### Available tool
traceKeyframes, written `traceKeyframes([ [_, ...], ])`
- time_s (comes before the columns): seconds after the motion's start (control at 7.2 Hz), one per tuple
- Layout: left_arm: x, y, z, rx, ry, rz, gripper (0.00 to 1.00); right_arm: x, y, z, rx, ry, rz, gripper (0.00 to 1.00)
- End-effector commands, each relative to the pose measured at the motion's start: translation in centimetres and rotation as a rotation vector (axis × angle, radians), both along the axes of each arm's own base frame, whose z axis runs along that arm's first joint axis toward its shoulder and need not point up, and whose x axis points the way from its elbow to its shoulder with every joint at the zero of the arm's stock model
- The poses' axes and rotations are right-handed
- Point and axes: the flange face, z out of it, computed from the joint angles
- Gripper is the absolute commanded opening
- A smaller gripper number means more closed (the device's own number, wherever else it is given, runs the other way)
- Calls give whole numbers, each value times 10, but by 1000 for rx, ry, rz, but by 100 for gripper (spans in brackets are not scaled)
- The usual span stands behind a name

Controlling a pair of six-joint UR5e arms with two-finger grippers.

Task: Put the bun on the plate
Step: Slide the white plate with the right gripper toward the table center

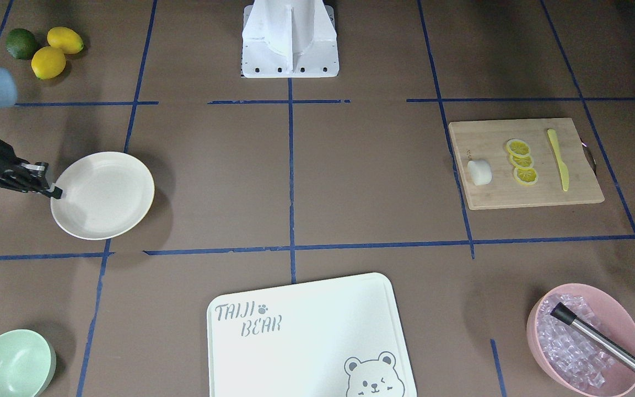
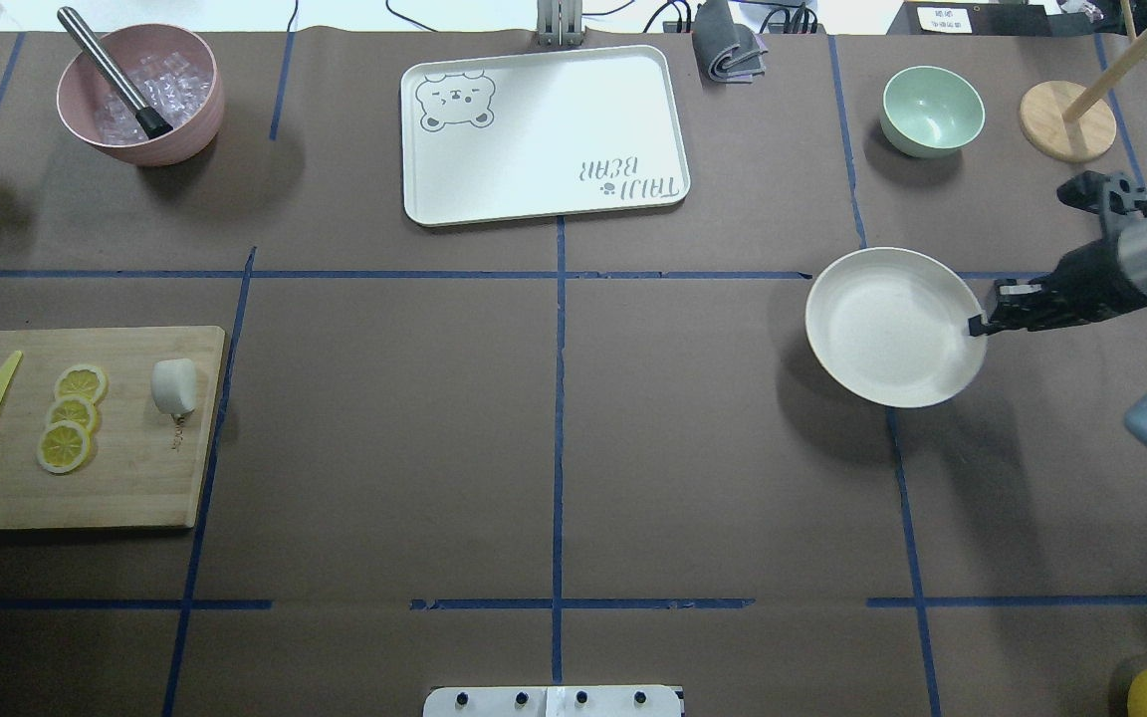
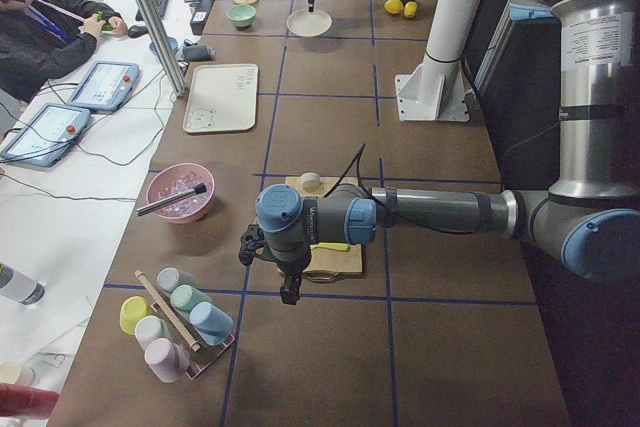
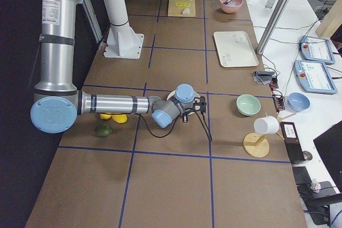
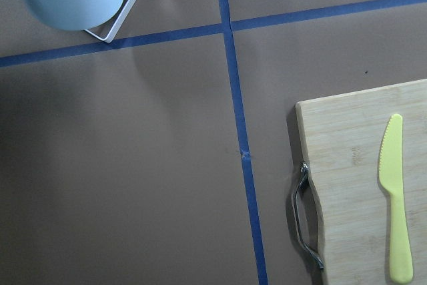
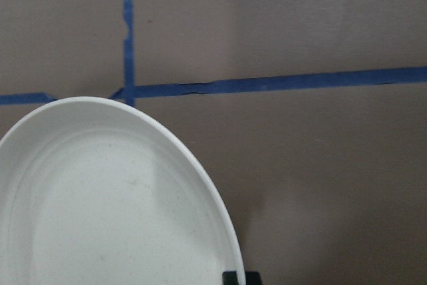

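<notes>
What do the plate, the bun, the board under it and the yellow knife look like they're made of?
The plate: matte cream with faint specks, likely plastic or melamine, possibly ceramic. The bun: smooth, white, soft-looking, perhaps foam; unclear. The board: pale wood or bamboo, with visible grain strips. The knife: plastic, judging by its uniform yellow and moulded serrated edge.

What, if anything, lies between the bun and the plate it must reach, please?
Nothing visible does: only table with blue tape lines separates the bun on the wooden board from the plate. The lemon slices lie on the bun's far side.
</notes>
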Motion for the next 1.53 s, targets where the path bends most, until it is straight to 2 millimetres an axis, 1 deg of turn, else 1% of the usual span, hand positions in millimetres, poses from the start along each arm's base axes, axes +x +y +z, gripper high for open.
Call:
traceKeyframes([
  [0.0, 0, 0, 1, -1, 0, 1, 100, -89, -2, -79, -86, -69, 44, 0],
  [0.14, 0, 0, 0, 0, 0, 1, 100, -151, 15, -120, -174, -103, 84, 0],
  [0.28, 0, 0, 0, 0, 0, -1, 100, -195, 22, -158, -208, -91, 141, 0],
  [0.42, 0, 0, 1, -1, 0, -1, 100, -236, 32, -195, -213, -51, 165, 0],
  [0.56, 0, 1, 1, -1, 0, -1, 100, -278, 53, -227, -251, -30, 203, 0],
  [0.69, 0, 1, 1, -3, 0, 1, 100, -306, 71, -246, -221, -22, 231, 0],
  [0.83, 0, 1, 1, -3, 0, -1, 100, -309, 74, -246, -221, -13, 228, 2],
  [0.97, 0, 1, 2, -3, 0, 1, 100, -309, 75, -245, -213, -8, 222, 47],
  [1.11, 0, 1, 1, -1, 0, 1, 100, -309, 75, -241, -218, 14, 228, 99],
  [1.25, 0, 1, 1, -1, 0, 1, 100, -302, 64, -236, -232, 77, 235, 100],
  [1.39, 1, 0, 0, 3, 0, 3, 100, -275, 47, -241, -207, 138, 195, 100],
])
